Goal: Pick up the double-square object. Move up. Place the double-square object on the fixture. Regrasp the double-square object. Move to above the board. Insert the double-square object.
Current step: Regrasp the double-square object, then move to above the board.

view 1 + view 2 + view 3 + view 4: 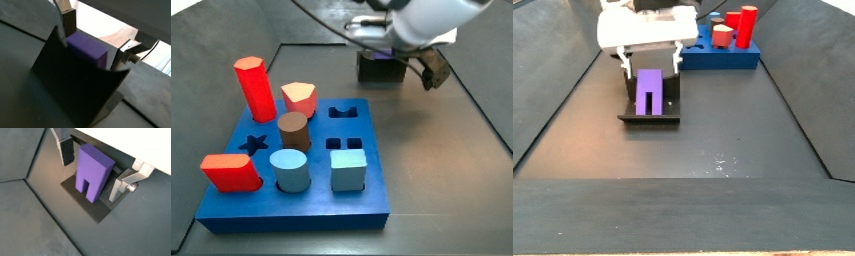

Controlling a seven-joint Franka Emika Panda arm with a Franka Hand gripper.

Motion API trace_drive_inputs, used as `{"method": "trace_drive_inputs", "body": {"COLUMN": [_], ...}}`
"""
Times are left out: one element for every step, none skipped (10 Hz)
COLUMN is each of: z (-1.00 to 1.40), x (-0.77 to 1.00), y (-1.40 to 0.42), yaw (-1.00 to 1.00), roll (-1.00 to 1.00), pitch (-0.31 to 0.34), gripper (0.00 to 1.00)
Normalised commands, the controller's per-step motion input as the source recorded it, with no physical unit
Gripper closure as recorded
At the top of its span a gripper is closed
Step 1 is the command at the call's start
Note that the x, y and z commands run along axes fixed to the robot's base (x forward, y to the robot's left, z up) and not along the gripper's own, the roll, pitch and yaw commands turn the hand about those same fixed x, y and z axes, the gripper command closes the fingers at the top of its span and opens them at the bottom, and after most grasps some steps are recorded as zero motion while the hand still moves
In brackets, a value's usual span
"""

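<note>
Over the dark L-shaped fixture [649, 110], the two-finger gripper [651, 71] straddles the small purple plastic double-square object [648, 91] resting there, silver fingers [66, 149] spread clear of its sides; flat blue board [720, 56] sits beyond.

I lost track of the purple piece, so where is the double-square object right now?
In a side view the double-square object rests on the fixture, away from the board, between the fingers of the gripper.
</note>
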Motion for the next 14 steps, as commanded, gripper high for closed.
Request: {"method": "trace_drive_inputs", "body": {"z": [-0.38, -0.21, -0.17, -0.17, -0.17, -0.17, 0.0, 1.0, 1.0, 1.0, 1.0, 1.0, 1.0, 1.0], "x": [0.08, 0.07, 0.03, 0.03, 0.03, 0.03, 0.0, 0.07, 0.06, 0.05, 0.04, 0.03, 0.03, 0.03], "y": [0.0, 0.0, 0.0, 0.0, 0.0, 0.0, 0.0, -0.48, -0.48, -0.45, -0.41, -0.4, -0.38, -0.36], "yaw": [-0.01, -0.01, -0.01, -0.01, -0.01, -0.01, 0.0, -0.23, -0.23, -0.24, -0.24, -0.25, -0.23, -0.2], "roll": [0.07, 0.06, 0.06, 0.05, 0.05, 0.05, 0.0, 0.08, 0.09, 0.11, 0.08, 0.07, 0.07, 0.06], "pitch": [-0.06, -0.034, -0.021, -0.024, -0.024, -0.024, 0.0, -0.25, -0.233, -0.172, -0.093, -0.034, 0.03, 0.103], "gripper": [0.0, 0.0, 0.0, 0.0, 0.0, 0.0, 1.0, 1.0, 1.0, 1.0, 1.0, 1.0, 1.0, 1.0]}}
